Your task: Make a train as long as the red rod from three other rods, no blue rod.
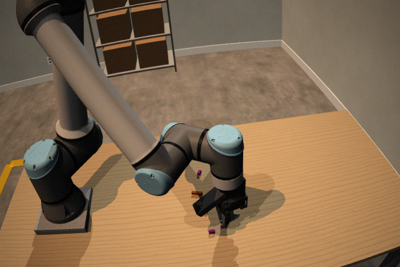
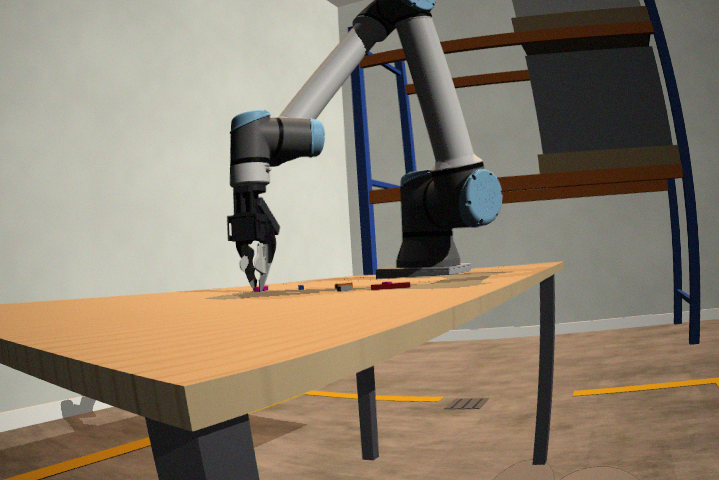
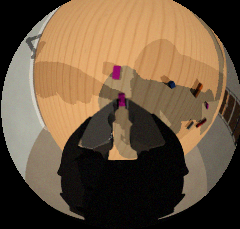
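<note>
My gripper (image 1: 224, 225) (image 2: 258, 289) (image 3: 121, 99) is at table height, shut on a magenta rod (image 3: 122, 97) whose free end sticks out past the fingertips. A second magenta rod (image 1: 211, 231) (image 3: 116, 72) lies flat a short gap away, roughly parallel and offset. An orange rod (image 1: 196, 192) (image 3: 199, 88) and a third magenta rod (image 1: 198, 172) (image 3: 207, 105) lie farther off. A grey rod (image 2: 346, 288) (image 3: 190, 124) and the red rod (image 2: 391, 285) (image 3: 201, 122) lie near them, hidden by the arm in the top view.
A blue rod (image 2: 301, 287) (image 3: 172, 84) lies between my gripper and the farther group; the gripper hides it in the top view. The arm's base (image 1: 63, 217) (image 2: 422, 270) stands on the wooden table (image 1: 316, 176). The far rods look small in the wrist view.
</note>
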